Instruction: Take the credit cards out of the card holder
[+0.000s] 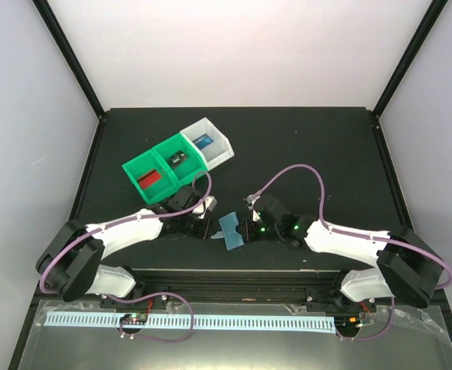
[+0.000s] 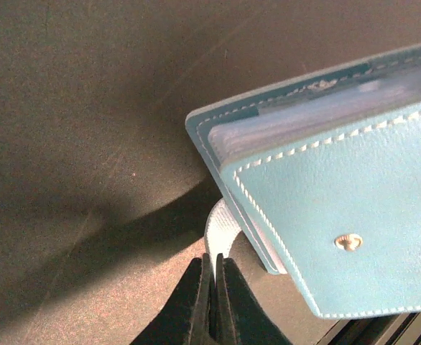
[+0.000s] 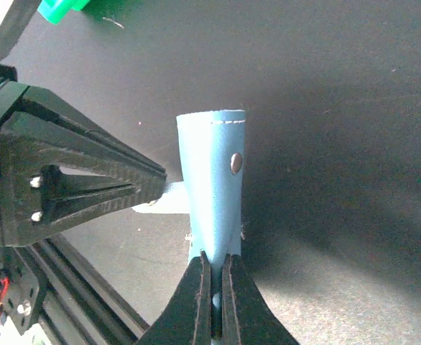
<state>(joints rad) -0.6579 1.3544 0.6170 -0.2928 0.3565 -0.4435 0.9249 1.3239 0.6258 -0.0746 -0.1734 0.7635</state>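
The card holder (image 1: 231,231) is a blue stitched folding sleeve held on edge just above the black table, between the two arms. My right gripper (image 1: 247,230) is shut on its lower edge (image 3: 213,260), below a metal snap. A thin white card-like piece (image 2: 221,226) sticks out from under the card holder (image 2: 340,194). My left gripper (image 2: 213,260) is shut on that piece's tip. In the right wrist view the left fingers (image 3: 88,190) pinch the white piece (image 3: 164,200) beside the card holder (image 3: 212,187). I cannot tell whether it is a credit card or a sleeve leaf.
A green two-compartment bin (image 1: 137,163) and a white bin (image 1: 220,140) stand behind the left arm. They hold a red card (image 1: 149,179), a black card (image 1: 178,159) and a blue card (image 1: 203,142). The table's metal front rail (image 1: 226,281) runs close below the grippers.
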